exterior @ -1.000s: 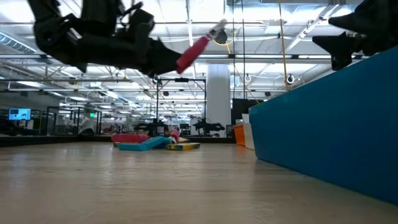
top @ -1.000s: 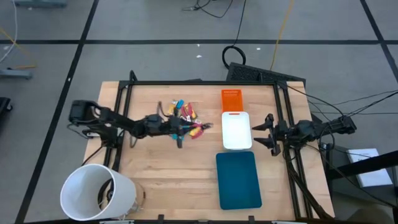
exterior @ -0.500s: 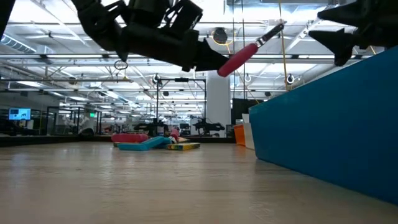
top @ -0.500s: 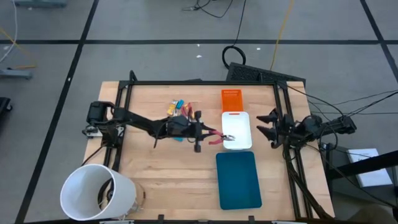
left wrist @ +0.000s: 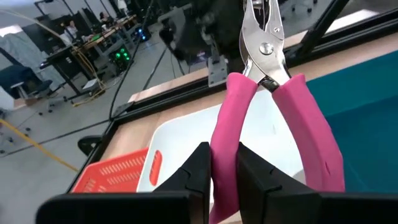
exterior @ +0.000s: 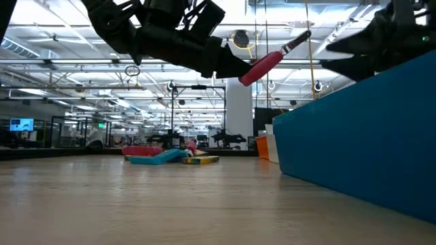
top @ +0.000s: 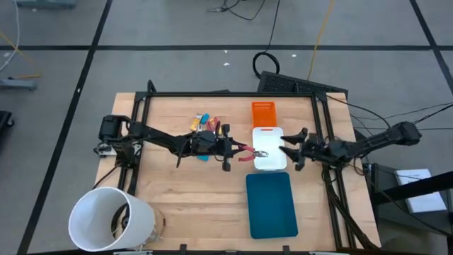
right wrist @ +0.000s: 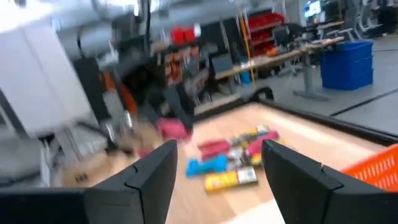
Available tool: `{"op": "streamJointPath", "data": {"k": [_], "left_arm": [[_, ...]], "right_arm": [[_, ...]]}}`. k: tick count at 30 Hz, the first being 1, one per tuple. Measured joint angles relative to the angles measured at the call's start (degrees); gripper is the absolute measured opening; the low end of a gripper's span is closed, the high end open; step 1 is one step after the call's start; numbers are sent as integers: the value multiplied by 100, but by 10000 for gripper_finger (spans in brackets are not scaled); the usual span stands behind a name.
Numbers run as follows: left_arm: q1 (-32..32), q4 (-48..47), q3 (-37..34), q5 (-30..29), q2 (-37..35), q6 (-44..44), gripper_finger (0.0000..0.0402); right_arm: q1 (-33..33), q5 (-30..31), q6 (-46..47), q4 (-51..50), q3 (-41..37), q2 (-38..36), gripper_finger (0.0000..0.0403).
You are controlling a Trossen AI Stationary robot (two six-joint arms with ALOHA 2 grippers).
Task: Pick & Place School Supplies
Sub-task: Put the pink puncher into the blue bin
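Left pincer (top: 236,150) clenched on pink-handled metal pliers (left wrist: 268,106), held over white plastic tray (top: 271,163), likely for handover. Right pincer (top: 289,148), jaws spread, at 3 o'clock.

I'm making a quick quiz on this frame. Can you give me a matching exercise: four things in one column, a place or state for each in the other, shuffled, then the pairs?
1. pink-handled pliers
2. left gripper
3. right gripper
4. white bucket

A. open, above the white tray
B. standing upright at the table's corner
C. held in the air, metal tip over the white tray
D. shut on a pink handle

Pairs: 1-C, 2-D, 3-A, 4-B
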Motion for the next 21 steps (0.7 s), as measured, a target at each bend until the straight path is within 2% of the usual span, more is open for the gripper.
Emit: {"op": "streamJointPath", "data": {"k": [6, 12, 16, 21], "left_arm": [[-2, -5, 0, 10, -2, -145, 56], [26, -109, 0, 6, -2, -269, 44], [37, -160, 0, 5, -2, -301, 47], [35, -244, 0, 1, -2, -299, 56]], "right_arm": [[0, 24, -706, 426, 626, 1664, 230], [11, 7, -1452, 740, 1338, 2983, 270], [59, -20, -1629, 840, 1652, 3488, 295], [146, -3, -1808, 1012, 1818, 3630, 301]]}}
